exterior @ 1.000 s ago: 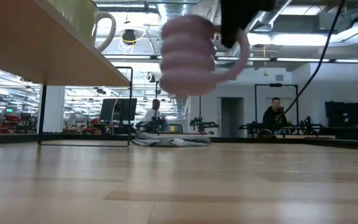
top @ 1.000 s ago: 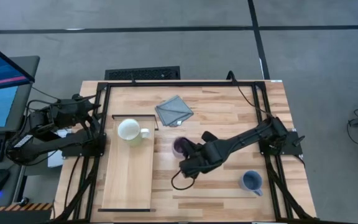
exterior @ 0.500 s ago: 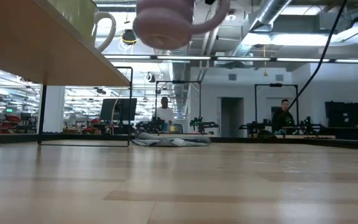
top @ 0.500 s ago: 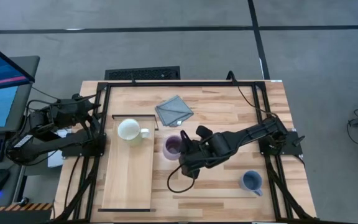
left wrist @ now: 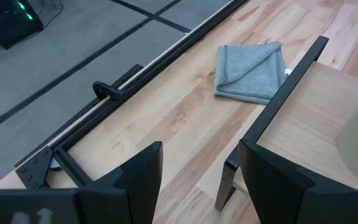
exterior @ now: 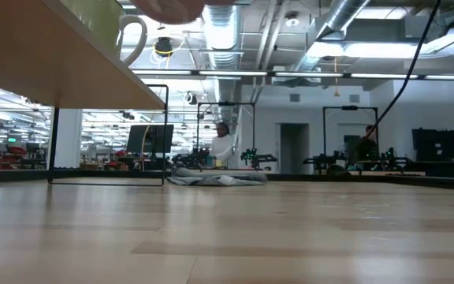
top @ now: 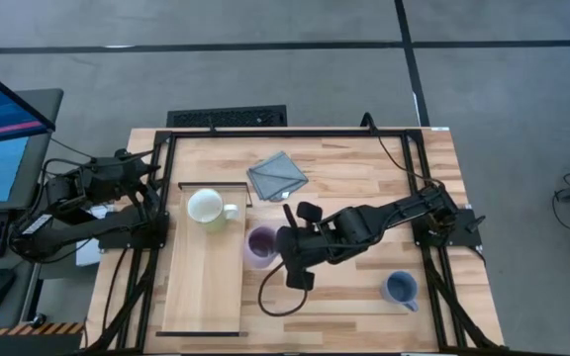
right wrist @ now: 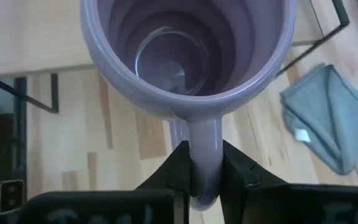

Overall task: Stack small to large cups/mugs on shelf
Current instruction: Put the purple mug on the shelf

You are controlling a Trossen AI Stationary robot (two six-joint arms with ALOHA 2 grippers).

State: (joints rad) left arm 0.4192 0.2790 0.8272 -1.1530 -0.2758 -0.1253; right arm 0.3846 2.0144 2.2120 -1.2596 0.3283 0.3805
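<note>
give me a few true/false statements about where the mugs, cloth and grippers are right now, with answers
1. The right gripper is shut on the handle of the purple mug. True.
2. The cream-white mug stands on the plank tabletop beside the cloth. False: it stands on the shelf, near its far end.
3. The grey-blue mug is on the tabletop near the right arm's base, apart from the other mugs. True.
4. The left gripper holds the grey folded cloth. False: its fingers are open and empty, and the cloth lies flat on the tabletop.
5. The purple mug is already nested inside the cream-white mug. False: it is held in the air at the shelf's right edge.
</note>
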